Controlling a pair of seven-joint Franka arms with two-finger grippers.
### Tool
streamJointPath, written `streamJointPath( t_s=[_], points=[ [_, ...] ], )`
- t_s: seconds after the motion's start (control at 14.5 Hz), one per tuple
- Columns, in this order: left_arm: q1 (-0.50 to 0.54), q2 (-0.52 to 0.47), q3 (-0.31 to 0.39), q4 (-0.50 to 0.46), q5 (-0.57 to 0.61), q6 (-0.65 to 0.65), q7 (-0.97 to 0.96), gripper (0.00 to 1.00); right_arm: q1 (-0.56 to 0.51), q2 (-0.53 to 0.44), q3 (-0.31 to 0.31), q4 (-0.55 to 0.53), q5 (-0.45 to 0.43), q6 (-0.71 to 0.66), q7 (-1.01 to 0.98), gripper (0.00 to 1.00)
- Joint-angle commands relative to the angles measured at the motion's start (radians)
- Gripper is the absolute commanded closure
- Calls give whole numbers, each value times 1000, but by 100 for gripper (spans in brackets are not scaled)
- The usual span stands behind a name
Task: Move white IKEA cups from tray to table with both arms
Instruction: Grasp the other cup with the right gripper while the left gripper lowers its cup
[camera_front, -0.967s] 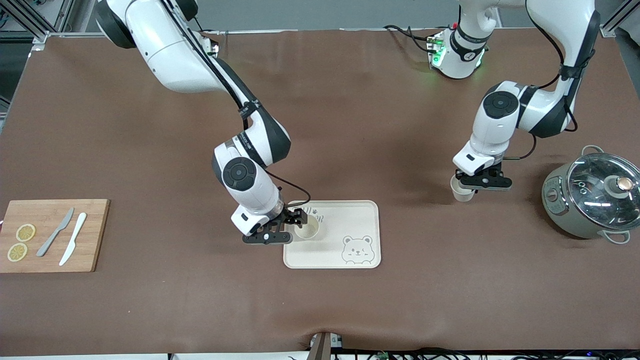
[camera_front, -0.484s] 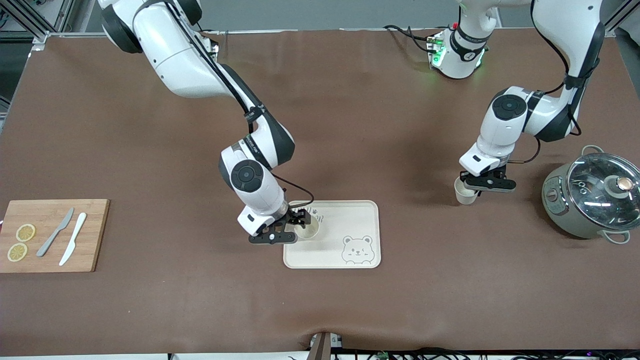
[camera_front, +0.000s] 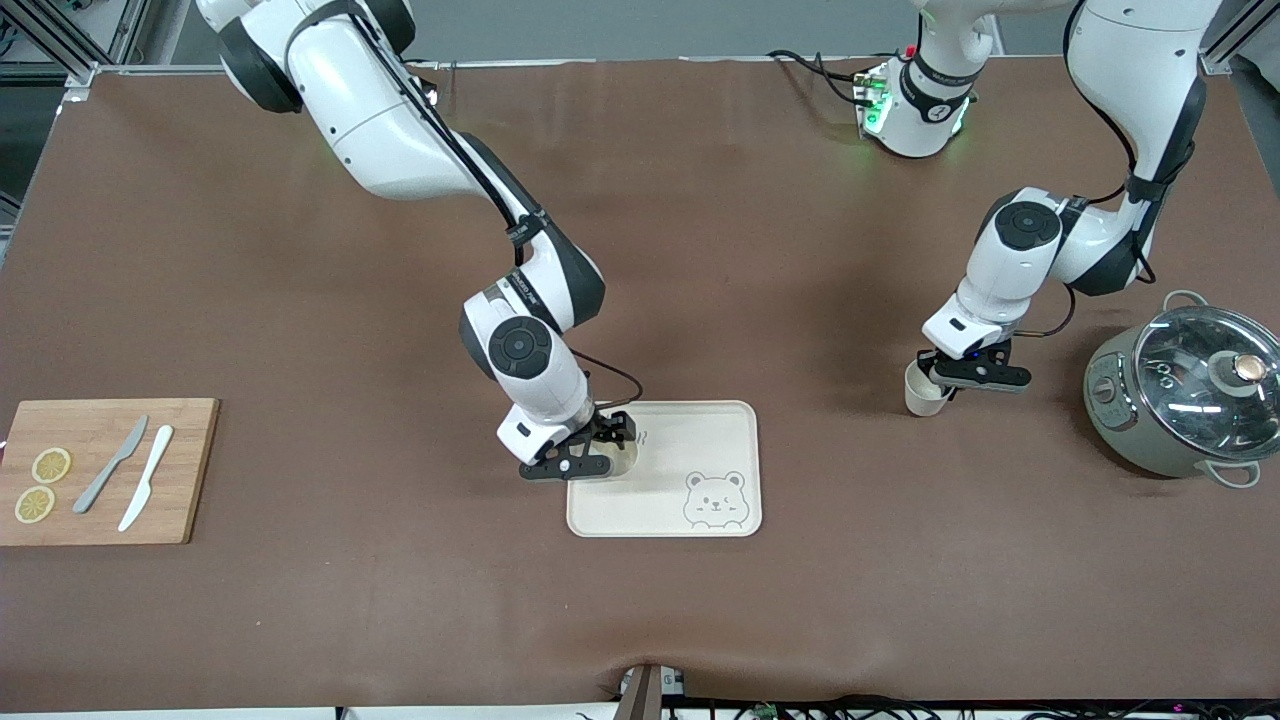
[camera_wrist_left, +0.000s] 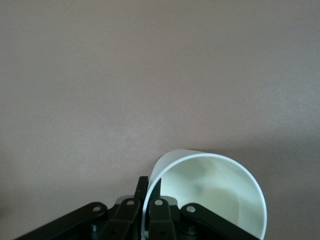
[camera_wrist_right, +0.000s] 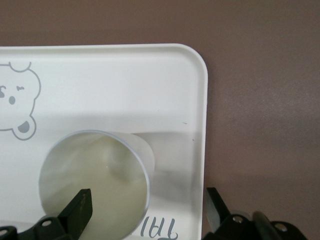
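The brown cloth-covered table (camera_front: 300, 620) filled nearly the whole frame, with grey floor showing only along the upper edge. At the side edge toward my right arm's end lay a wooden cutting board (camera_front: 185, 470) carrying two lemon slices (camera_front: 51, 465), a grey knife (camera_front: 112, 463) and a white knife (camera_front: 147, 490).

My right arm came down from the upper corner to the lower middle of the frame, where the cream bear tray (camera_front: 700, 440) (camera_wrist_right: 125, 85) lay flat on the cloth. My right gripper (camera_front: 590, 462) (camera_wrist_right: 145, 200) was low over the tray's corner with its fingers spread wide. One finger was over the mouth of the first white cup (camera_front: 622, 458) (camera_wrist_right: 95, 185) and the other was outside its wall. That cup stood upright on the tray.

Toward my left arm's end, at mid-height in the frame, my left gripper (camera_front: 950, 385) (camera_wrist_left: 148, 190) pinched the rim of the second white cup (camera_front: 920, 392) (camera_wrist_left: 215, 195), one finger inside and one outside. I could not tell whether its base touched the cloth. Near the frame's edge stood a grey pot (camera_front: 1150, 420) under a glass lid (camera_front: 1205, 370)
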Motion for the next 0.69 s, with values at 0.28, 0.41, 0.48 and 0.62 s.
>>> streamJointPath(
  t_s=[0.28,0.41,0.48,0.62],
  points=[
    [6,10,-1,13,82,11,-21,0,11,23,-8,31,-25,2,26,0],
    [6,9,-1,13,84,10,-35,0,11,23,-10,31,-25,2,24,0],
    [6,8,-1,13,84,8,-35,0,11,23,-10,31,-27,2,24,0],
    [7,5,0,13,84,7,-35,0,10,23,-8,31,-25,0,24,0]
  ],
)
